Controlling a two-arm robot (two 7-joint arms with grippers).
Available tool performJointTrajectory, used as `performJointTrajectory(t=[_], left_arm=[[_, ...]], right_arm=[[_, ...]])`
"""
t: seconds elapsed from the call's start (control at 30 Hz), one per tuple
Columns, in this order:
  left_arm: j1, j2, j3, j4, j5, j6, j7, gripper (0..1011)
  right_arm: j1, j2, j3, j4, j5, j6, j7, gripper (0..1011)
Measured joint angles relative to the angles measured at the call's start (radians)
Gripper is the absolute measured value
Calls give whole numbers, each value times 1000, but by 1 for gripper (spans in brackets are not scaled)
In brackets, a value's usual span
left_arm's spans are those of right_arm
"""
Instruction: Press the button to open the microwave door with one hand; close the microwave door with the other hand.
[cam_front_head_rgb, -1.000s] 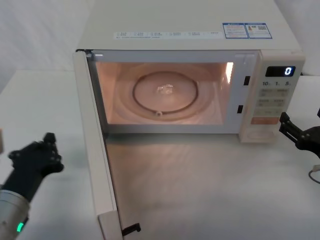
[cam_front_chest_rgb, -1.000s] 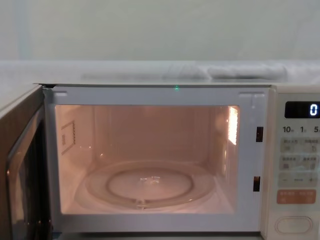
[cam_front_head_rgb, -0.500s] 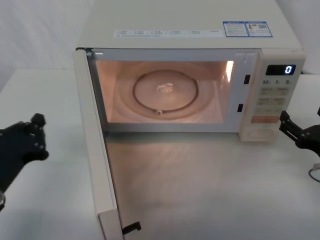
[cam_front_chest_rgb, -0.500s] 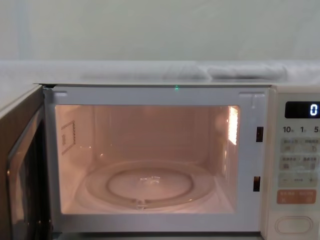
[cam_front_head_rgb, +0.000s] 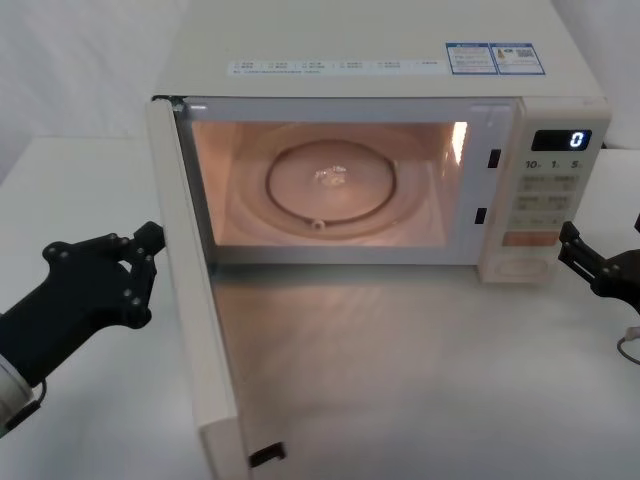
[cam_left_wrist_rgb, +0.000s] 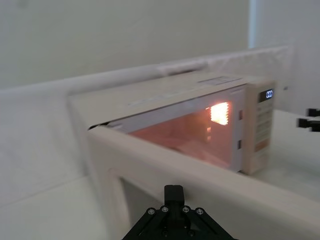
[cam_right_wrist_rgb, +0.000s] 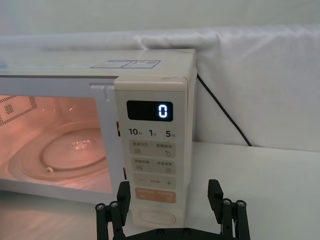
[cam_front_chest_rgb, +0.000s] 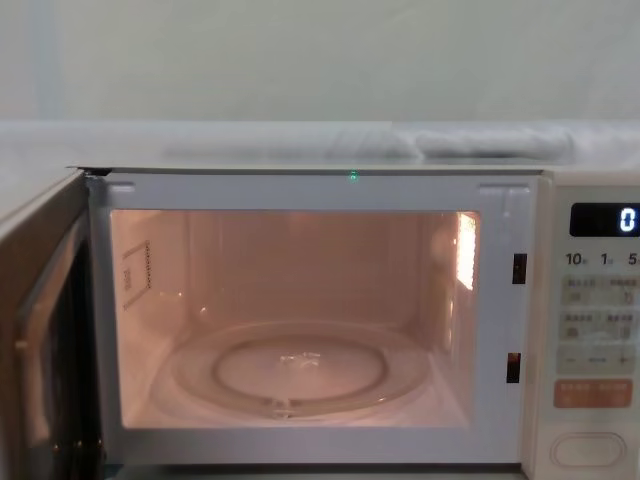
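While the microwave door stands swung wide w/ cavity lit, left pincer sits at door's outer face, fingers spread narrow. Right pincer hovers wide open just in front of the button, not touching, on white surface.

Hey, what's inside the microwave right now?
Inside the lit microwave cavity lies a round glass turntable with nothing on it. The open microwave door does not hide the left inner wall in the head view.

black blocky end effector, visible screws
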Motion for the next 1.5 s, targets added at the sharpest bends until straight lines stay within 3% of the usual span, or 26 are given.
performJointTrajectory(t=[0.3,0.7,1.2,1.5], left_arm=[[-40,36,61,-2,-25,-4,-25,0],[-171,58,210,78,-38,14,-40,0],[-352,15,385,198,-57,11,-48,0],[-428,-17,459,254,-69,7,-47,0]], right_arm=[[0,0,0,0,0,0,0,1002],[0,0,0,0,0,0,0,1002],[0,0,0,0,0,0,0,1002],[0,0,0,0,0,0,0,1002]])
